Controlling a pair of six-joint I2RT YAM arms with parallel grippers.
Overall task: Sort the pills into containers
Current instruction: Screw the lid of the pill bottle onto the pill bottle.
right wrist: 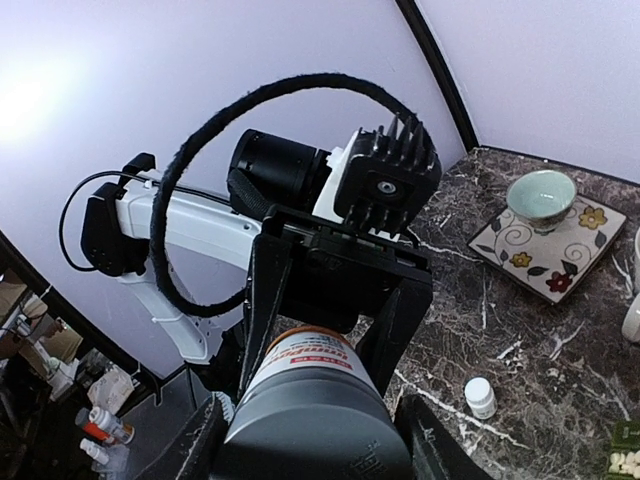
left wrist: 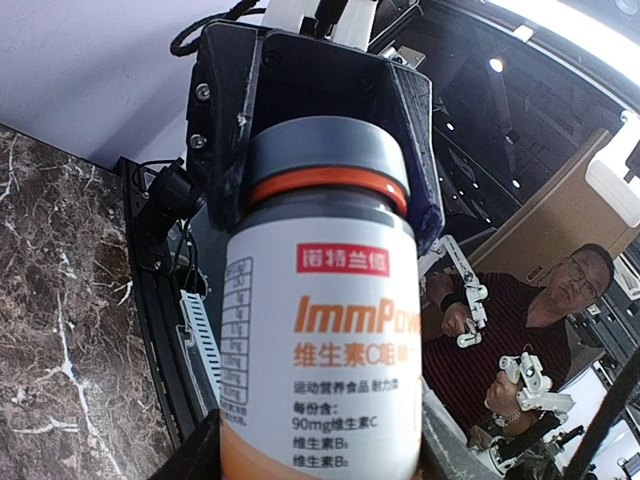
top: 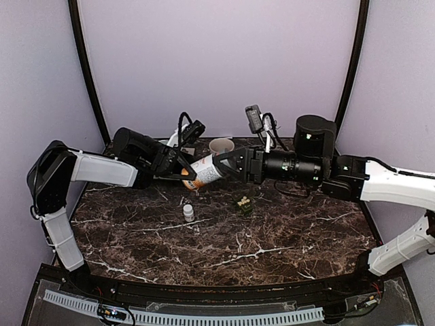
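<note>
A white pill bottle [top: 204, 171] with an orange band and a dark grey cap [right wrist: 312, 425] hangs on its side above the table's far middle. My left gripper [top: 192, 174] is shut on the bottle's body [left wrist: 320, 330]. My right gripper [top: 223, 166] is shut round its cap, black fingers [left wrist: 225, 120] on both sides of it. The containers, a small dark green pill box [top: 244, 204], lie on the marble below and to the right, with pale pills [right wrist: 625, 462] in a compartment. A small white vial [top: 188, 212] stands in front of the bottle.
A cream mug [top: 221, 146] stands behind the two grippers. A pale green bowl [right wrist: 541, 195] sits on a square flowered plate [right wrist: 585, 250] at the far left of the table. Purple walls close in the back and sides.
</note>
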